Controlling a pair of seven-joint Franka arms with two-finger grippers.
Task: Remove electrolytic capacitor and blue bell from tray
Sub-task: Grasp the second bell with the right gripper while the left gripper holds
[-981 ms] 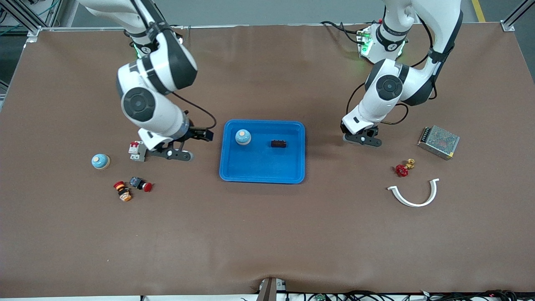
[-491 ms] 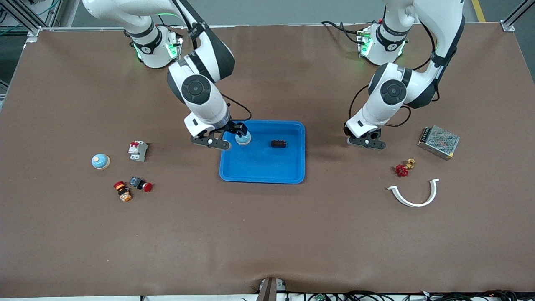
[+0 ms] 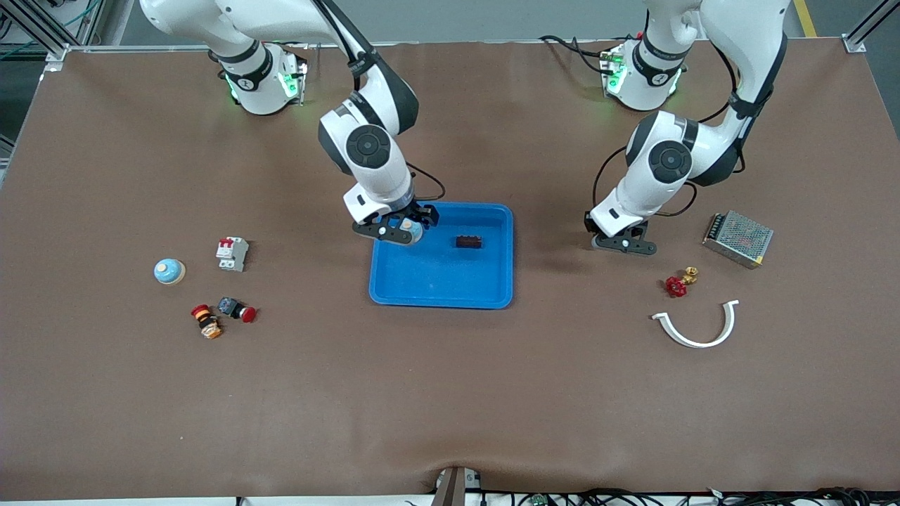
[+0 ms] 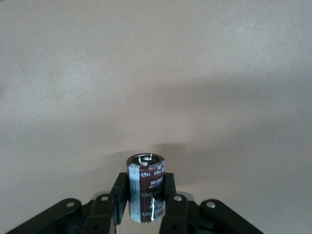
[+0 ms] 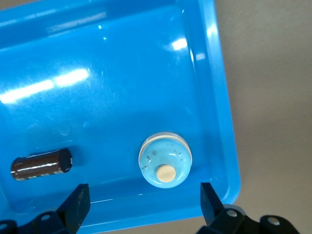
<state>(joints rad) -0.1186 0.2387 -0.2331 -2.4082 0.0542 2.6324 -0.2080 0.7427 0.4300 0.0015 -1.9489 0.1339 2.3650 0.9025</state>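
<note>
The right gripper [image 3: 410, 228] is hanging over the blue tray [image 3: 441, 281], at the tray's corner toward the right arm's end of the desk and farthest from the front camera. Its fingers [image 5: 75, 204] are standing wide apart, one on each side of the bell [image 5: 165, 160] below them and touching neither side of it. The bell is sitting upright inside the tray, close to the tray's rim. A capacitor [image 3: 469, 242] is lying on its side in the same tray, well apart from the bell and toward the left arm's end.

The left gripper [image 3: 624, 242] is hovering over bare desk between the tray and the metal box [image 3: 737, 238]. Its fingers [image 4: 111, 207] are clamped on a second capacitor [image 4: 146, 187], which is standing upright between them with its terminal end in view of the wrist camera.

Toward the left arm's end of the desk, a red valve [image 3: 678, 283] and a white curved piece [image 3: 696, 327] are lying nearer the front camera than the metal box. Toward the right arm's end are lying a second bell [image 3: 169, 270], a breaker [image 3: 232, 253] and two push buttons [image 3: 223, 315].
</note>
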